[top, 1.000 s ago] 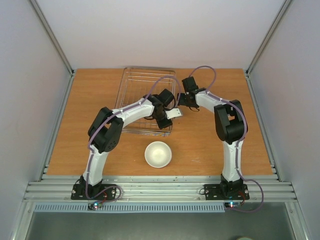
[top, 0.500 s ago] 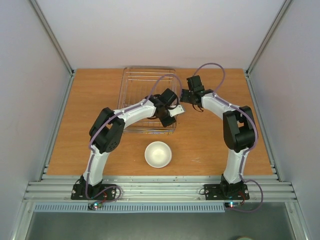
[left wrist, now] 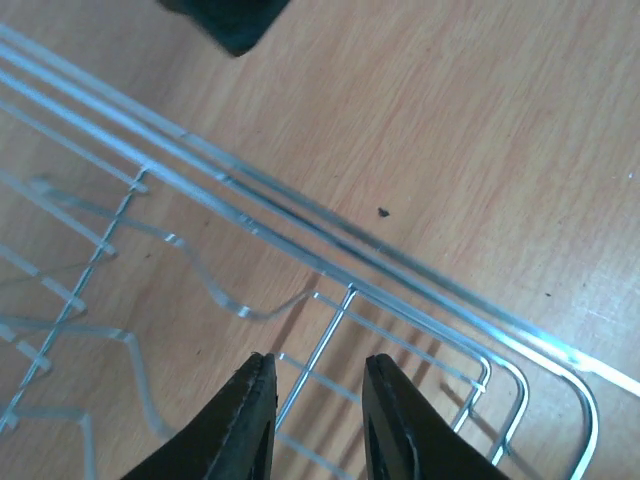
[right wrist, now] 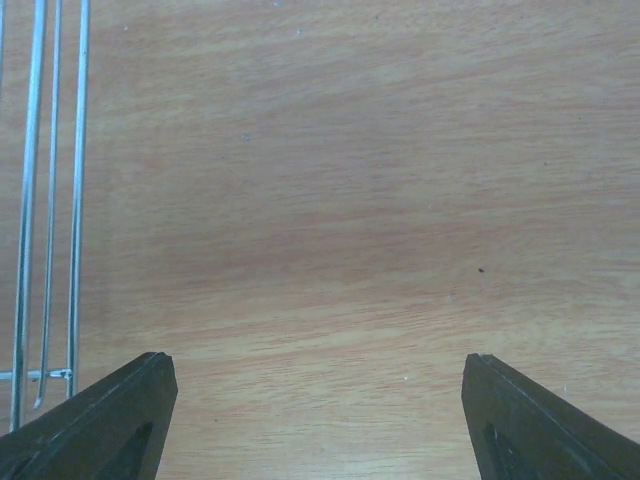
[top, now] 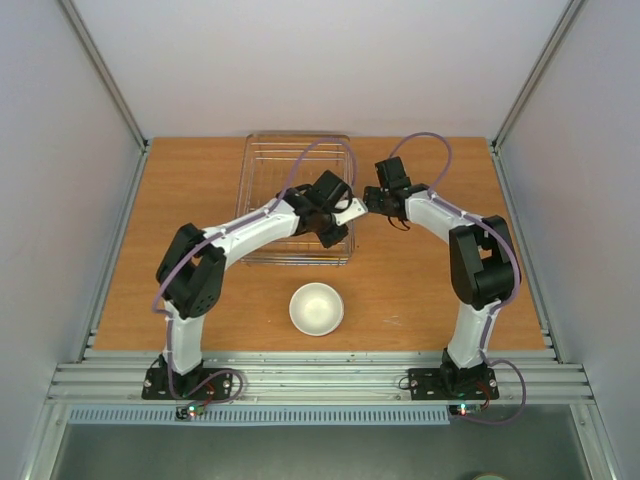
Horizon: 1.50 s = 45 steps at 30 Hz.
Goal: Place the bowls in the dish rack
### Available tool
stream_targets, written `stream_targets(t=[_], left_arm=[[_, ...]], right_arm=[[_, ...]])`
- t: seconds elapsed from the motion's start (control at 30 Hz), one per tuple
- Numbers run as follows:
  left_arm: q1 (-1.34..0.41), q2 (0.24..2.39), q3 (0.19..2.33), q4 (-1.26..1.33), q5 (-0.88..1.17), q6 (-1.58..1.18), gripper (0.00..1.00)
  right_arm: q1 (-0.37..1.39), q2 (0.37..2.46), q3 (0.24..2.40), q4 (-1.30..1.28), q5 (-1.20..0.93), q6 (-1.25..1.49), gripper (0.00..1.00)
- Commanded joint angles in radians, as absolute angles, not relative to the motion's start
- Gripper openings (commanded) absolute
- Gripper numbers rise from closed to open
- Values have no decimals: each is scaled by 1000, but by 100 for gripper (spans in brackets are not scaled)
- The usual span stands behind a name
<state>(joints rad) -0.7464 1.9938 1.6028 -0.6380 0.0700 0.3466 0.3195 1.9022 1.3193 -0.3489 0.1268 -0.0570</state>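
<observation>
Bowl count first: only 1 in sight, the white bowl (top: 316,308), sitting upright on the table (top: 430,290) between the 2 arm bases and a bit short of the dish rack's near edge. The dish rack (top: 268,170) looks empty from above, with its long axis running away from the bases.

The catch is that both tools are on the wrong side of it. The left gripper (left wrist: 312,410) hangs over the rack's right side near a rounded corner, fingers only slightly parted and holding nothing; a rack wire shows through the gap, but it's lower down. The right gripper (right wrist: 315,410) is spread wide over bare wood just outside the rack's right rim, also empty. The 2 heads are nearly nose to nose up there, and the dark blob (left wrist: 232,22) at the top of the left wrist view is probably the other arm, though I can't say for sure.

So from either tool the bowl lies back toward the bases. It's round, so no long axis to line up with. My read is the left one is a touch nearer, but it has to clear the rack's low near wall on the way out. The right arm has open table all the way.
</observation>
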Motion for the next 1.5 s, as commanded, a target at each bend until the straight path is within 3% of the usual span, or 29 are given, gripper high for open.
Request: stream_targets(t=[0.0, 0.17, 0.4, 0.6, 0.67, 0.87, 1.2, 1.47], left_arm=[[-725, 1874, 1537, -576, 7, 355, 22], [-578, 1759, 1489, -521, 40, 290, 7], [-320, 1745, 1457, -511, 65, 250, 1], [-214, 1829, 1475, -513, 68, 245, 0], [-206, 1848, 1477, -505, 67, 248, 0], [-172, 1859, 1491, -490, 52, 227, 1], [-114, 1701, 1409, -467, 49, 237, 0], [-103, 1847, 1455, -539, 64, 271, 1]], right_arm=[[315, 1848, 1305, -367, 138, -48, 80], [316, 1817, 1272, -390, 92, -60, 79], [317, 1726, 1202, -413, 43, -57, 71], [326, 1644, 1151, -429, 35, -59, 39], [328, 1620, 1132, -435, 36, -60, 34], [330, 1563, 1078, -443, 53, -63, 34], [331, 1564, 1017, -419, 47, -51, 33], [353, 1522, 986, -383, 45, -44, 33]])
